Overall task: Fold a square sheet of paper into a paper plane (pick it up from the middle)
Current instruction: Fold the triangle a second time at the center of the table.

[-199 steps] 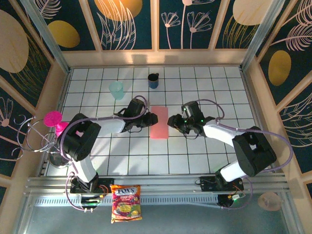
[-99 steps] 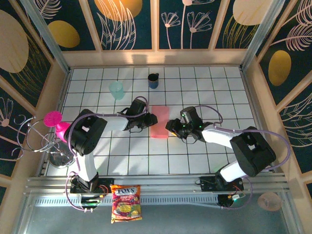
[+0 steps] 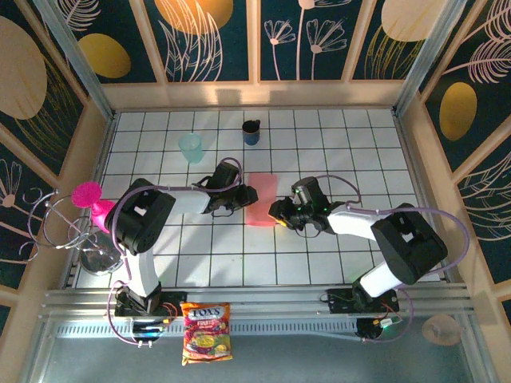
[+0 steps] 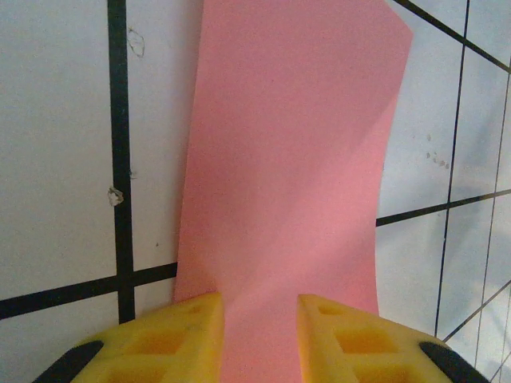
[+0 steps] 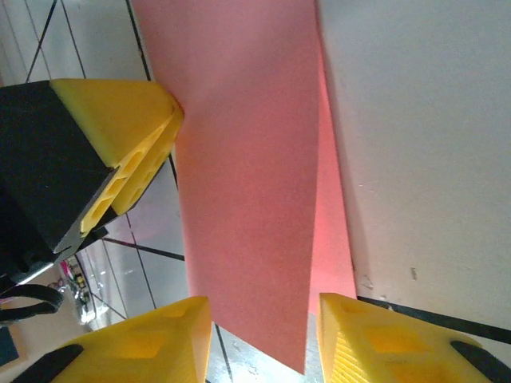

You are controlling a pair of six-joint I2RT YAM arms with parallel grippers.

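The square sheet of paper [image 3: 262, 199] lies mid-table as a salmon-pink rectangle folded in half, its upper layer bowed up off the tiles. My left gripper [image 3: 244, 196] is at its left edge. In the left wrist view the paper [image 4: 295, 159] runs through the gap between the yellow fingers [image 4: 192, 335], and the left gripper [image 4: 259, 335] stands partly open around it. My right gripper [image 3: 277, 214] is at the paper's near right corner. In the right wrist view it [image 5: 263, 339] is open, with the lifted flap of paper [image 5: 247, 159] hanging between its fingertips.
A teal cup [image 3: 191, 148] and a dark blue mug [image 3: 251, 132] stand at the back of the tiled table. A magenta goblet [image 3: 88, 195] sits on a wire rack at the left edge. A snack bag [image 3: 207, 331] hangs on the front rail.
My right gripper has crept left, up to the paper's right edge, and its jaws have narrowed a little. The left gripper stays at the left edge.
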